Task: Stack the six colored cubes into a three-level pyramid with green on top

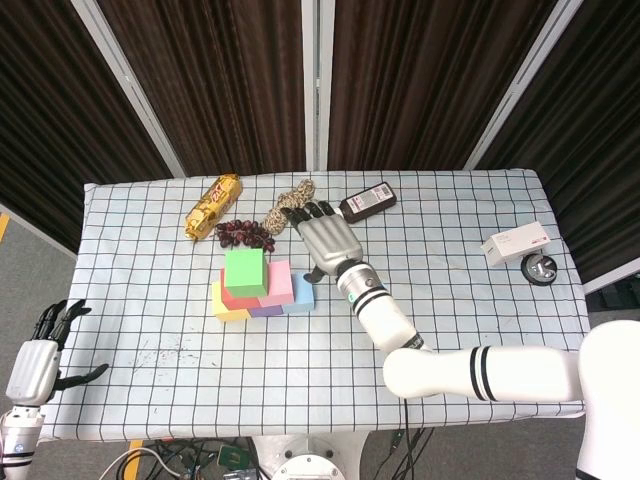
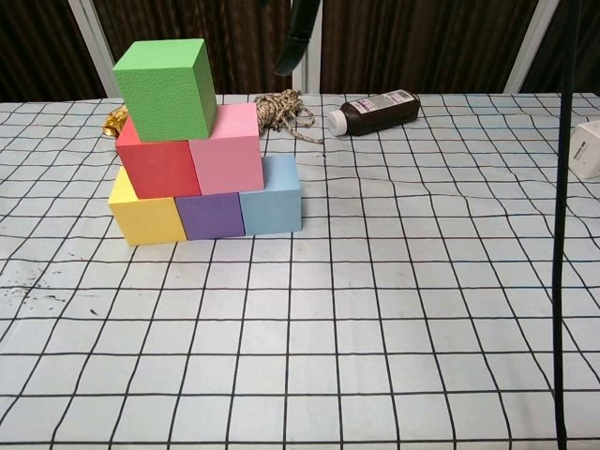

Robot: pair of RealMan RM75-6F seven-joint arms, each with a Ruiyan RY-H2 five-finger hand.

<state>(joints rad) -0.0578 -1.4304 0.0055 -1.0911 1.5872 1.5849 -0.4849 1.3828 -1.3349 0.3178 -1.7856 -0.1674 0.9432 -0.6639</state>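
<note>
From the head camera: the right hand (image 1: 328, 236) is up over the checked tablecloth (image 1: 450, 290), fingers spread and empty, holding nothing, well clear to the right of the pyramid. The green foam cube (image 1: 245, 272) sits on top of the stack; below it a strip of the red foam cube (image 1: 219, 290) shows on the left and the pink foam cube (image 1: 281, 283) on the right. At the base, the yellow foam cube (image 1: 229, 313), the purple foam cube (image 1: 265, 311) and the light blue foam cube (image 1: 300, 297) peek out in a row. Behind the stack lie a bunch of dark grapes (image 1: 245, 234), a gold-wrapped snack bar (image 1: 213, 206), a coil of tan rope (image 1: 292, 204) and a dark brown bottle with a white cap (image 1: 365, 202) on its side. Far right, a small white box (image 1: 516, 243) near the table edge, with a black and grey caster wheel (image 1: 545, 268) just beside it. Down at lower left, off the table, the left hand (image 1: 40, 350) hangs with fingers apart, grasping nothing.

Chest camera now: three levels, clean. Green cube (image 2: 166, 88) rests tilted slightly across red (image 2: 158, 164) and pink (image 2: 227, 156); yellow (image 2: 147, 215), purple (image 2: 210, 215) and light blue (image 2: 272, 203) touch side by side beneath. One dark fingertip of the right hand (image 2: 294, 42) dips in at the top, apart from the green cube. Rope (image 2: 284, 108) and bottle (image 2: 375, 112) lie behind.
</note>
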